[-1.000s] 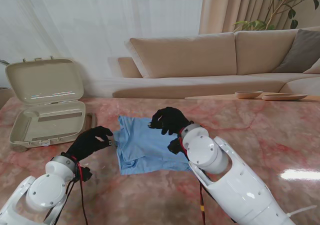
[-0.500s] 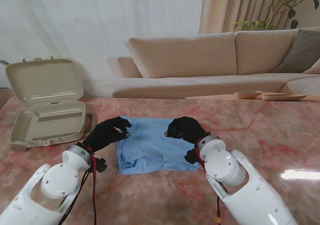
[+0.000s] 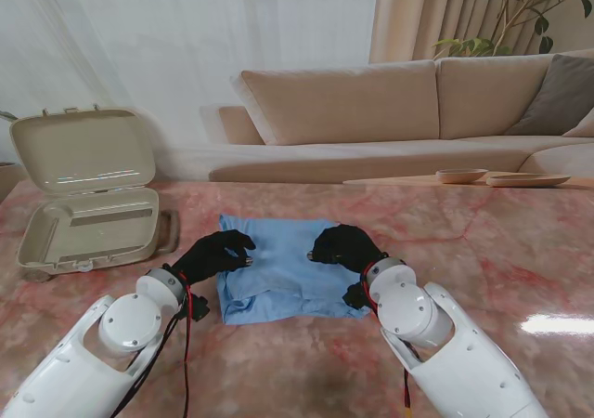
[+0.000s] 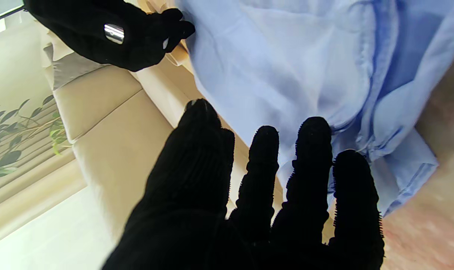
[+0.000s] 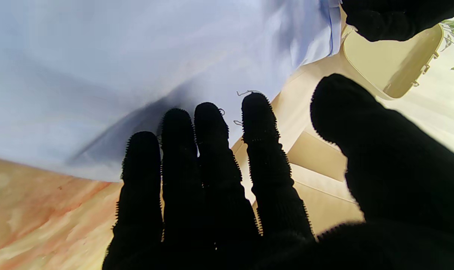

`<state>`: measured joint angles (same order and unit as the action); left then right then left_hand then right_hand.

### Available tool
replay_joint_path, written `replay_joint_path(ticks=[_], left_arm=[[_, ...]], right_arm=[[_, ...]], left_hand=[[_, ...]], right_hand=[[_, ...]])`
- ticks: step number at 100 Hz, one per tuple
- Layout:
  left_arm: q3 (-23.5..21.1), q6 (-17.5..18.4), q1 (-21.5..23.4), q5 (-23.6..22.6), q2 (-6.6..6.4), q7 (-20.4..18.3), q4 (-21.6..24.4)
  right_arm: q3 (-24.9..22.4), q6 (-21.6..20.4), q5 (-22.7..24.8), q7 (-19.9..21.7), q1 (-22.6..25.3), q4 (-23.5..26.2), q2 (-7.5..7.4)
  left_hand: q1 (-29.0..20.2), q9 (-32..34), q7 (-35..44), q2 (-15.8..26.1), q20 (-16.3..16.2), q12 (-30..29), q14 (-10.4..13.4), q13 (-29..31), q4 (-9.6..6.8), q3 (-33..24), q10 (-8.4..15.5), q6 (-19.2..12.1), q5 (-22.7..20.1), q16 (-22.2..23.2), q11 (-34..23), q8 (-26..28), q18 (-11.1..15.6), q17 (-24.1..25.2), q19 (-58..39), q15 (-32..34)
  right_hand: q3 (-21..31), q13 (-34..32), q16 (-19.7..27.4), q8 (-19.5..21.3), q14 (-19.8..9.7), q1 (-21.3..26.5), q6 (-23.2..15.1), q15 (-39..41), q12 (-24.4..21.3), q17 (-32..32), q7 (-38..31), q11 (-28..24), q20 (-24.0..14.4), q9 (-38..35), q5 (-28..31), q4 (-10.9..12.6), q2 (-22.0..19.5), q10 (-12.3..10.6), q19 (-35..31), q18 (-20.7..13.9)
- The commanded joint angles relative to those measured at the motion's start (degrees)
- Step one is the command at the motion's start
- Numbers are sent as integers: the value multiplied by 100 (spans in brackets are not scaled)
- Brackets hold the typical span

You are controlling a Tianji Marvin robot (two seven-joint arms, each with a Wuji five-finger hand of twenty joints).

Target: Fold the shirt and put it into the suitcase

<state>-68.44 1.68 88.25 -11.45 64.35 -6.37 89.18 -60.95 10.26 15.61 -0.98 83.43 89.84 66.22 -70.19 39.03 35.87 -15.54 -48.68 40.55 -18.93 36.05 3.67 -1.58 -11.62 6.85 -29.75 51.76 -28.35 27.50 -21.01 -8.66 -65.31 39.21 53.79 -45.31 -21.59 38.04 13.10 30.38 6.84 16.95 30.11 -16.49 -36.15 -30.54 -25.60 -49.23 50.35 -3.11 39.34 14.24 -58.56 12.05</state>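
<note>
Shirt (image 3: 283,269): folded blue rectangle on the table (image 3: 483,241), right of the open suitcase (image 3: 88,223).
Left hand (image 3: 215,254): fingers spread, grasping nothing, over left edge.
Right hand (image 3: 345,246): likewise, over right edge.
Technique: press flat evenly, align edges before lifting.

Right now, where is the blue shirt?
In the stand's view the shirt lies mid-table between the left hand and right hand, right of the open suitcase.

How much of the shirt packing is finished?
The shirt looks partly folded into a rough square on the table. The left hand and right hand are over it, fingers spread, gripping nothing. Still left: finishing the fold and putting it in the open suitcase.
</note>
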Motion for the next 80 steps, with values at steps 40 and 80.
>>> replay_joint_path(ticks=[40,80], left_arm=[[383,10,-427,324,80,-100,-868],[481,8,-586,446,96,-179,-1087]], right_arm=[[329,102,-269,533,-466,-908,11],[81,82,-115,656,-266,-656,-72]], left_hand=[[-201,35,4,171,14,118,-130,-34,-108,131,25,55,-41,-13,-72,-34,-113,5,53,-24],[-201,32,25,177,11,144,-129,-51,-107,110,22,51,-25,-11,-61,-50,-115,14,43,-6]], right_hand=[[223,281,200,-184,-225,-237,-157,11,-161,255,-223,-10,320,80,0,-200,88,-91,10,-289],[60,316,155,-226,-101,-269,-128,121,-169,269,-108,-15,378,171,-99,-109,-123,-38,-57,-171]])
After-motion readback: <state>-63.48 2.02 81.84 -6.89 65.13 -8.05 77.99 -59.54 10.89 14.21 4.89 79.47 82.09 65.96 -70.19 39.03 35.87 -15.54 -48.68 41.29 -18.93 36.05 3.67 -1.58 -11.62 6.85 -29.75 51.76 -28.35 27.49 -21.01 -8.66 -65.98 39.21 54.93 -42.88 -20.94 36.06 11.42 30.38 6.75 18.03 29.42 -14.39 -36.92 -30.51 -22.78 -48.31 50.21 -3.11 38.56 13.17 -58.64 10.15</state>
